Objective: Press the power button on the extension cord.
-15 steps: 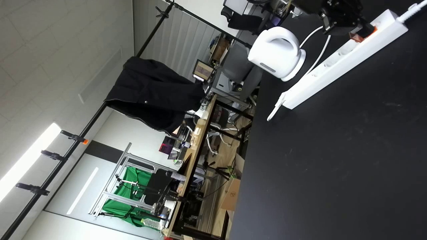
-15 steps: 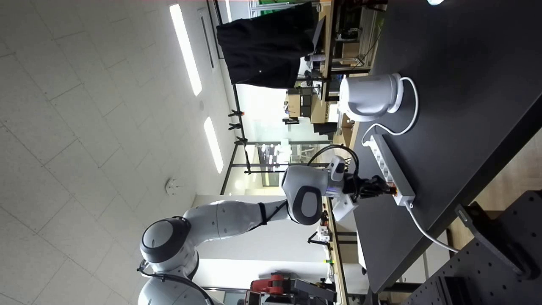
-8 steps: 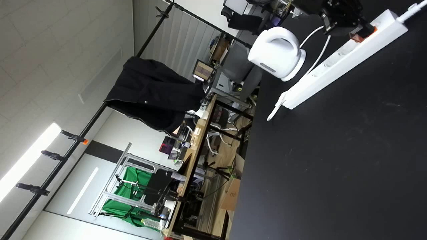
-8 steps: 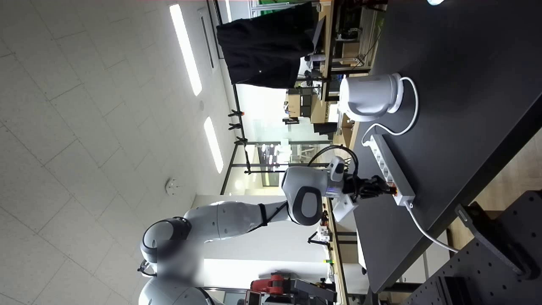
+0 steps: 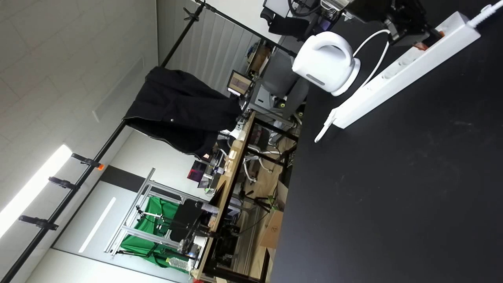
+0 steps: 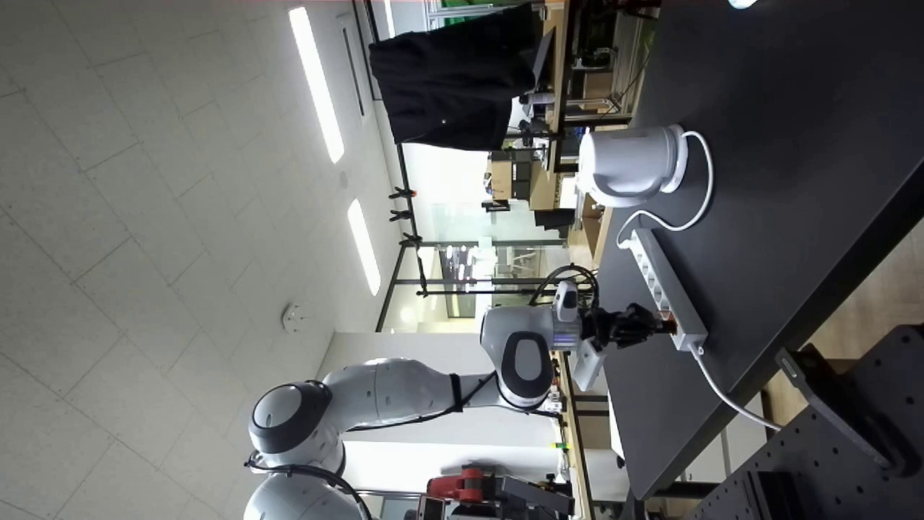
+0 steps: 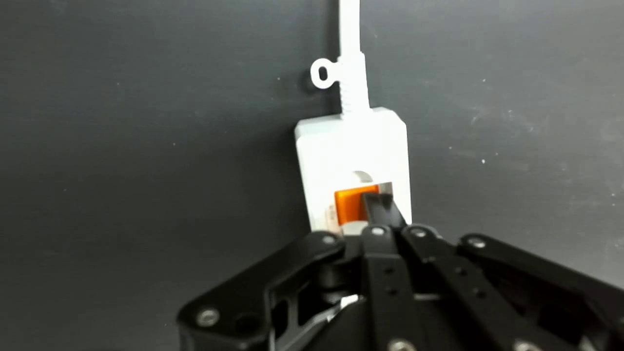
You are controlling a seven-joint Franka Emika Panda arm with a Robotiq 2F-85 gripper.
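The extension cord, a long white power strip, lies on the black table in both exterior views [image 5: 397,82] [image 6: 678,292]. Its cable end fills the middle of the wrist view [image 7: 353,151]. The orange-red power button shows beside the fingertips in the wrist view [image 7: 349,205] and in both exterior views [image 5: 420,46] [image 6: 665,315]. My gripper [image 7: 379,197] is shut with nothing between its fingers. Its fingertips are down at the button and cover its right part in the wrist view. The gripper is also at the strip in both exterior views [image 5: 434,36] [image 6: 670,327].
A white kettle [image 5: 326,63] [image 6: 628,166] stands near the strip's far end, its white cord running to the strip. A white cable [image 7: 350,29] leaves the button end. A black perforated plate [image 6: 844,440] is near the table edge.
The arm and hand have shifted and tilted slightly while the fingertips stay at the button. The button looks bright orange earlier and darker red now in the exterior views. Strip and kettle stay put.
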